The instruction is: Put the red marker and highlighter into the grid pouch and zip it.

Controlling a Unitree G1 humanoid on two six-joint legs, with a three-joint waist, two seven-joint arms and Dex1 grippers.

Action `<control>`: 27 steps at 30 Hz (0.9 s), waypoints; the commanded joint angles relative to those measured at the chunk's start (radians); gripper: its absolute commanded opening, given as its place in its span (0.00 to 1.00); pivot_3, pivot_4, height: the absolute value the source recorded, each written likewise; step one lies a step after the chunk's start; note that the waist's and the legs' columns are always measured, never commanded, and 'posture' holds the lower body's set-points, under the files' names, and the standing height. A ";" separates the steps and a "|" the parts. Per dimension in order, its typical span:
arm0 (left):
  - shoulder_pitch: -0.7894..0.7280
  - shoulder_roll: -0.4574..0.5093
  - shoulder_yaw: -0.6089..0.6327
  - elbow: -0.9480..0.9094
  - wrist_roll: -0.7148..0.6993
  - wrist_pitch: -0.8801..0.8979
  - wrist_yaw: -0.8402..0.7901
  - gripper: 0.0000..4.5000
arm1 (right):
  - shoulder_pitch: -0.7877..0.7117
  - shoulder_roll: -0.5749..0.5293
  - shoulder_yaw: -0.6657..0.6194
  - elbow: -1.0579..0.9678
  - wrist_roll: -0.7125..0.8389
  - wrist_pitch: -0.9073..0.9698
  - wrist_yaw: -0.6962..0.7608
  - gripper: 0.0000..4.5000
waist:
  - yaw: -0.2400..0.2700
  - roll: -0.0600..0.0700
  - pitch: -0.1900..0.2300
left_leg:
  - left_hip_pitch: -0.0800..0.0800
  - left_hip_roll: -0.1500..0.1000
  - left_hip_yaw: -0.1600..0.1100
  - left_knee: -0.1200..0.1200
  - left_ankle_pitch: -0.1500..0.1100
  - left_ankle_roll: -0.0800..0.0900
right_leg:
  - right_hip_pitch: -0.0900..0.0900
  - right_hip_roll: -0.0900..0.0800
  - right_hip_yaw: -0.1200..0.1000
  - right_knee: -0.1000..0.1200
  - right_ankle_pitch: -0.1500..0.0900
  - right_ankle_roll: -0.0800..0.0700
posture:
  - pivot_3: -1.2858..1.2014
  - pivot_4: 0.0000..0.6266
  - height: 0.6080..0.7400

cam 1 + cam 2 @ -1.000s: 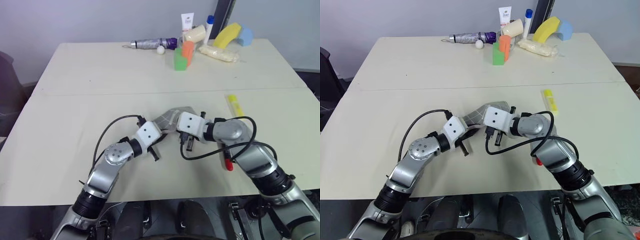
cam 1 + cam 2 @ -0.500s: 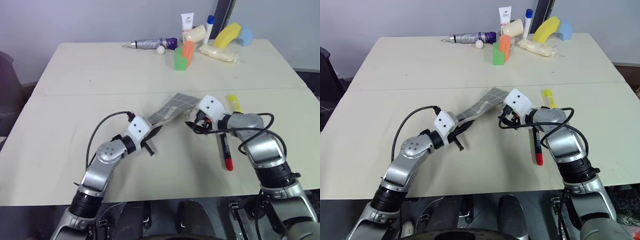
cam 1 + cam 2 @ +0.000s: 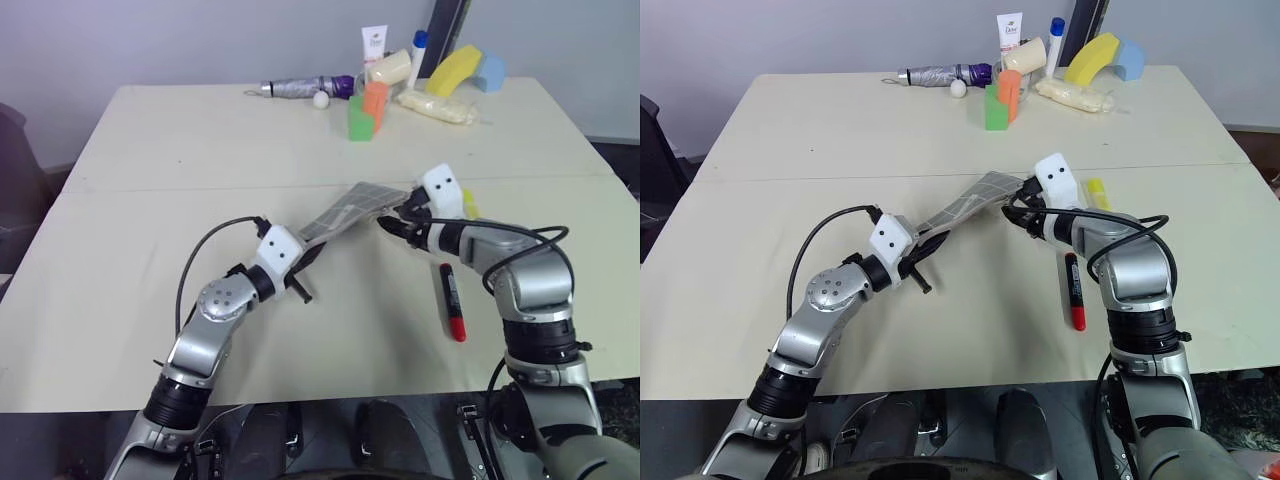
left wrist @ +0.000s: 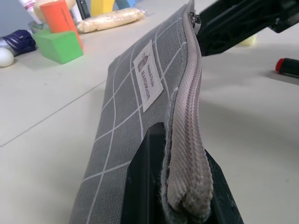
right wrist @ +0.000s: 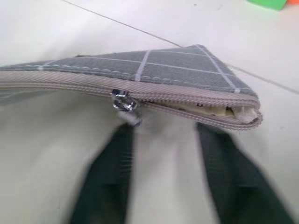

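Observation:
The grid pouch hangs in the air, slanting up from my left gripper, which is shut on its near end. The zipper edge faces up in the left wrist view, with the white label on the side. My right gripper is at the pouch's far end, open. In the right wrist view its fingers stand apart just below the zipper pull. The red marker lies on the table beside my right forearm. The highlighter lies beyond it, partly hidden by the right wrist.
Along the table's far edge lie a folded umbrella, a white ball, green and orange blocks, a tube, a bottle, a yellow foam shape and a blue one. A seam crosses the tabletop.
My right gripper swung from the pouch's middle out to its far end, rolled, and its fingers came apart. The pouch now stretches out straight. The red marker is uncovered.

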 commanded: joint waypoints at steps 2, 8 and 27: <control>-0.010 0.001 0.014 -0.009 0.004 -0.027 0.012 0.00 | 0.000 -0.022 -0.004 -0.066 0.044 0.007 0.000 0.35 | 0.000 0.000 0.000 | 0.000 0.000 0.000 0.000 0.000 0.000 | 0.000 0.000 0.000 0.000 0.000 0.000 | 0.52 0.24 1.00; -0.016 -0.001 0.012 0.001 0.004 -0.035 0.015 0.00 | 0.005 -0.021 -0.014 -0.074 0.097 0.025 0.002 0.35 | -0.001 0.000 0.000 | 0.000 0.000 0.000 0.000 0.000 0.000 | 0.000 0.000 0.000 0.000 0.000 0.000 | 0.52 0.24 1.00; -0.014 0.002 0.001 0.007 0.016 -0.052 0.012 0.00 | -0.011 0.015 -0.035 -0.048 0.162 0.030 -0.113 0.20 | 0.000 0.000 0.000 | 0.000 0.000 0.000 0.000 -0.001 0.002 | 0.000 0.000 0.000 0.000 0.000 0.000 | 0.52 0.24 1.00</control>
